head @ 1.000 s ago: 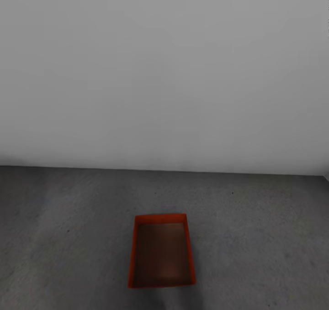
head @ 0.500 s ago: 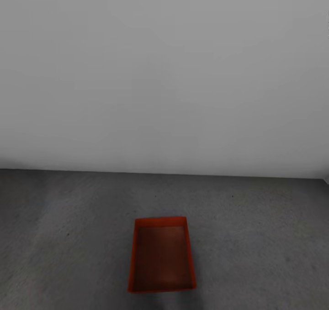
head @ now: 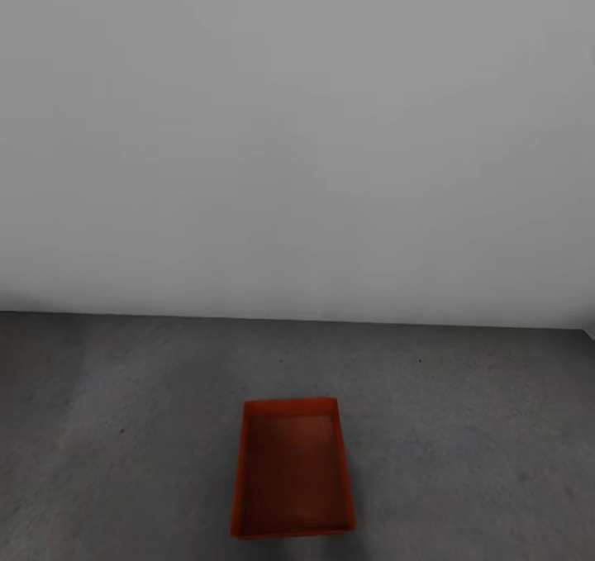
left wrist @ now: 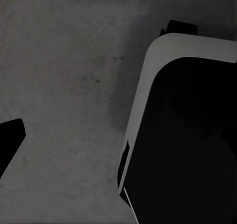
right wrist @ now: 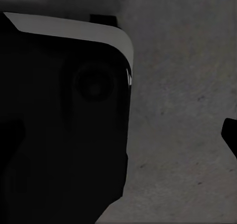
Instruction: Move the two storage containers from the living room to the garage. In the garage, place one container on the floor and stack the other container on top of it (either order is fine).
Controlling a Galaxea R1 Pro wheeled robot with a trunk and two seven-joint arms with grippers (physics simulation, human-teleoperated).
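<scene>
One orange-red rectangular open storage container (head: 293, 470) sits flat on the dark grey concrete-like floor (head: 463, 429), short of the plain white wall (head: 297, 131). Neither pincer's opening can be told.

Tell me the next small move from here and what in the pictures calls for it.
Probably back away and turn to go for the second container. One orange-red storage container sits open and empty on the dark grey floor before the white wall, with nothing stacked on it, and the wrist views show bare floor with no bin held.
</scene>
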